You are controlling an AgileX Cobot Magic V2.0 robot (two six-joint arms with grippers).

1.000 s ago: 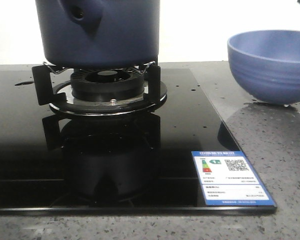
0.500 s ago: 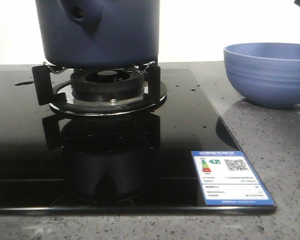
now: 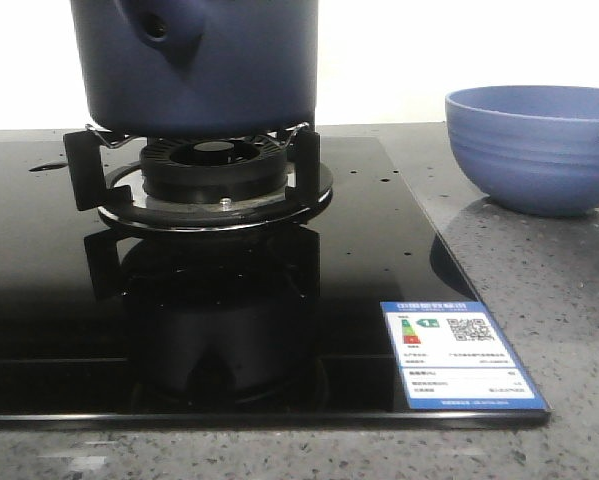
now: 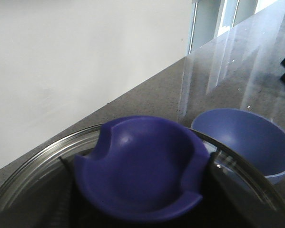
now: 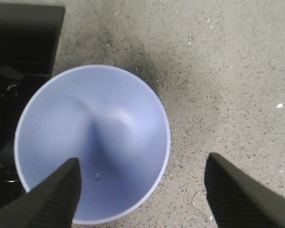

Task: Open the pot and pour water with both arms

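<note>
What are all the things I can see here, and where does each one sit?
pot: one, dark navy blue, on the burner stand, left of the bowl.
glass lid: one, clear with a dark blue knob, close under the left wrist camera.
bowl: one, lighter blue, on the grey counter, right of the hob.
burner: one, black, under the pot.
hob: one, glossy black glass, set in the counter.
energy label: one, blue and white, on the hob's near right corner.
counter: one, speckled grey.
right gripper: one, dark fingers, open above the bowl.
</note>
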